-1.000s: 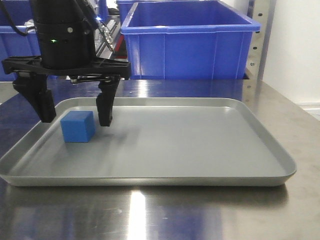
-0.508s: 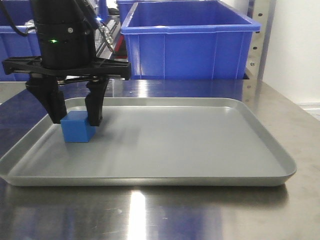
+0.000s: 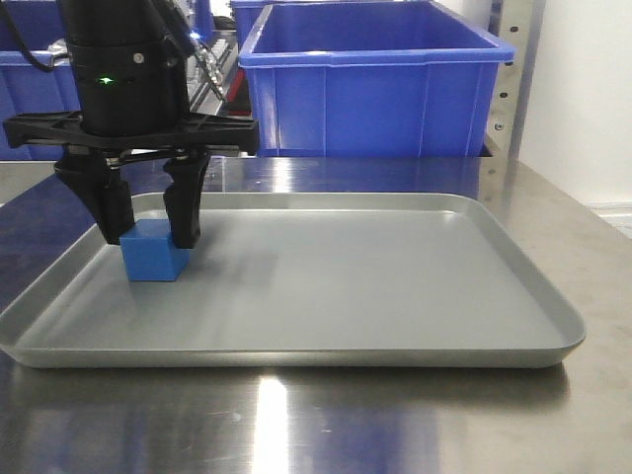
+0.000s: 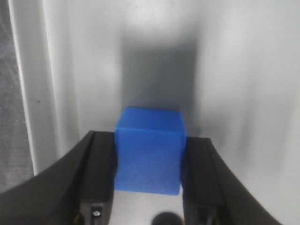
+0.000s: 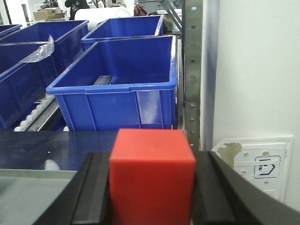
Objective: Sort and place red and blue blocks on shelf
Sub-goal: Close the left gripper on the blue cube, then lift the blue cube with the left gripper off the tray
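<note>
At the left end of the tray (image 3: 513,267), my left claw (image 3: 150,237) pinches the blue block (image 3: 153,262) across two flat, opposite faces. My right claw (image 5: 153,192) clamps the red block (image 5: 152,173) likewise, somewhere off the tray. Both look light, rigid and matte (unlikely to slip), so centred side grips should suit.

Reaches straight down with the left arm, black wrist upright above a wide crossbar. Holds the left gripper (image 3: 151,235) vertical, fingers (image 3: 184,212) pointing down and pressed against two opposite sides of the blue block (image 3: 153,262). From the left wrist view, clamps the block's flanks with no gap at either pad. Carries the right gripper (image 5: 152,197) level, facing forward. Pinches the red block (image 5: 152,173) between two black fingers, each touching a side face.
</note>
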{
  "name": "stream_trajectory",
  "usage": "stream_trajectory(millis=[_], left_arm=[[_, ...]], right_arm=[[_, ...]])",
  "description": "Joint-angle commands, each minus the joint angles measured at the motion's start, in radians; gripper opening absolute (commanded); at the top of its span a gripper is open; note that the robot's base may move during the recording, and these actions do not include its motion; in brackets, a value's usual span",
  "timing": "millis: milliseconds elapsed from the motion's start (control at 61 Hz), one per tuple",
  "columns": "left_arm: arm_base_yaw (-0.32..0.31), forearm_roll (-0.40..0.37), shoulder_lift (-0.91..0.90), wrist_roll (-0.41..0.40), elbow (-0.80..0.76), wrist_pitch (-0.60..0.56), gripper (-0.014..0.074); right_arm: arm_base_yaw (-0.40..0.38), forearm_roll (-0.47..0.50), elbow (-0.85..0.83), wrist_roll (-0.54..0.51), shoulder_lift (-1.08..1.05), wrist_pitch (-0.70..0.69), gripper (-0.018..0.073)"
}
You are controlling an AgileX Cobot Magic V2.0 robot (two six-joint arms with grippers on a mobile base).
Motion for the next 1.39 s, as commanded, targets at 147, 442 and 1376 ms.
stream_trajectory(millis=[147,442,1376], left_arm=[[-0.003,-0.048,-0.142,-0.002,-0.023,-0.008,0.0122],[0.066,-0.266,-0.261,0.333,-0.004,-0.129,0.0122],[0.422,-0.16,-1.083,0.425,0.84,-0.823,0.0122]], right_arm=[[-0.007,-0.007,-0.028,-0.01,0.008,-0.087,0.0037],[-0.007,-0.007,-0.028,-0.01,0.008,-0.087,0.0037],[-0.007,-0.007,-0.028,-0.01,0.008,-0.087,0.0037]])
